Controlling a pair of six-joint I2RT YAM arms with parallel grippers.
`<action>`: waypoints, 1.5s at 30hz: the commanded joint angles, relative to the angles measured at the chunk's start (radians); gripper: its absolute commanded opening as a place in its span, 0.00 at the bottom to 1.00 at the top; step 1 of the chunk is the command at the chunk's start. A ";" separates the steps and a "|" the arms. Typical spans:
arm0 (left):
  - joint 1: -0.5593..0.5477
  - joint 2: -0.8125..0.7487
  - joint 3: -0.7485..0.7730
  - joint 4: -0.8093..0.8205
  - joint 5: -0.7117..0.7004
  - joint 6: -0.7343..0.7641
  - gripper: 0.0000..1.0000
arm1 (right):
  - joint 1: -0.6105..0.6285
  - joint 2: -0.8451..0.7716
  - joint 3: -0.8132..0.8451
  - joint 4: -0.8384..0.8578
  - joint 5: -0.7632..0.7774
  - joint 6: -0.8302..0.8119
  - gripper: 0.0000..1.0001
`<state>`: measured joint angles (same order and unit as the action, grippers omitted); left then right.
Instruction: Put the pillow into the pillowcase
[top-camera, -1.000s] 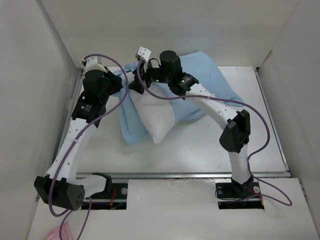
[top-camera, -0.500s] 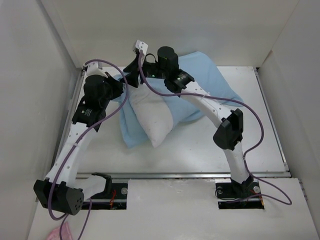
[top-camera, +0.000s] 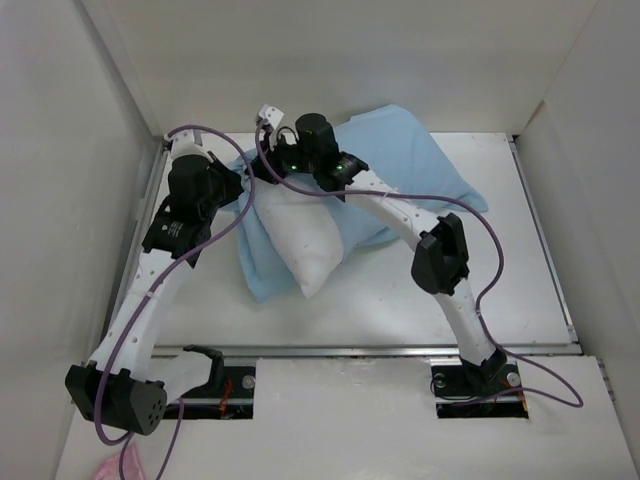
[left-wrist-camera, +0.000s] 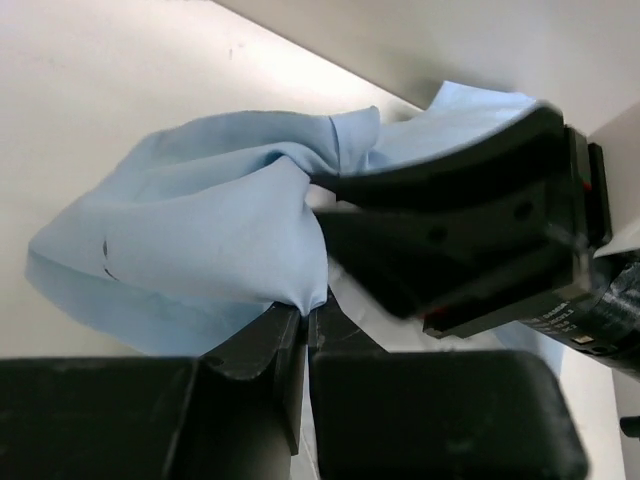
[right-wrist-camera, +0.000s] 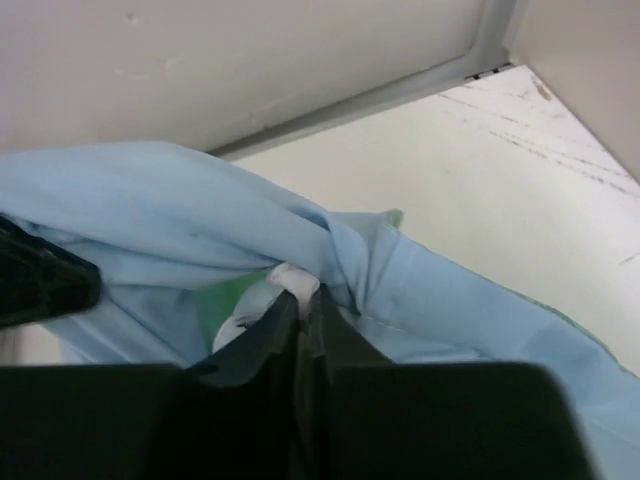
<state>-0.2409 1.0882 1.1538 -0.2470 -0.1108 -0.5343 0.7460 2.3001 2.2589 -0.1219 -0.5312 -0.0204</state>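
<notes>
Right, in the overhead view I have the plump white rectangular fabric pillow (top-camera: 305, 235) lying aslant on the white table (top-camera: 400, 300), with its pointed near corner bare. The large, soft, light-blue fabric pillowcase (top-camera: 420, 165) spreads out behind the pillow and to its right, and a strip of it also shows along the pillow's left side. How much of the pillow's far end sits inside the sleeve I cannot tell. Both tools meet at the pillow's far left corner, just beside each other.

My left tool (left-wrist-camera: 305, 315) has its fingers pressed together on a bunched fold of the pillowcase, and blue cloth fans out from the pinch. My right tool (right-wrist-camera: 303, 302) is likewise clamped tight, pinching a gathered edge of the pillowcase. At that pinch I see a small white scrap and a patch of green from the sleeve's other face. Whether the white is tag or pillow I cannot tell.
</notes>
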 joint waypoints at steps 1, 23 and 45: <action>0.002 -0.074 0.052 0.138 -0.085 -0.016 0.00 | 0.003 -0.005 -0.033 -0.110 0.095 -0.047 0.08; 0.002 0.006 0.324 0.118 -0.034 0.063 0.00 | 0.041 0.197 -0.007 -0.443 0.678 -0.089 0.00; 0.023 0.112 -0.060 0.091 0.057 -0.073 1.00 | -0.148 -0.453 -0.347 -0.123 0.077 -0.015 1.00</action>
<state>-0.2203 1.2259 1.1557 -0.1936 -0.0788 -0.6003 0.5964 1.8778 1.9621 -0.1333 -0.4355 0.0189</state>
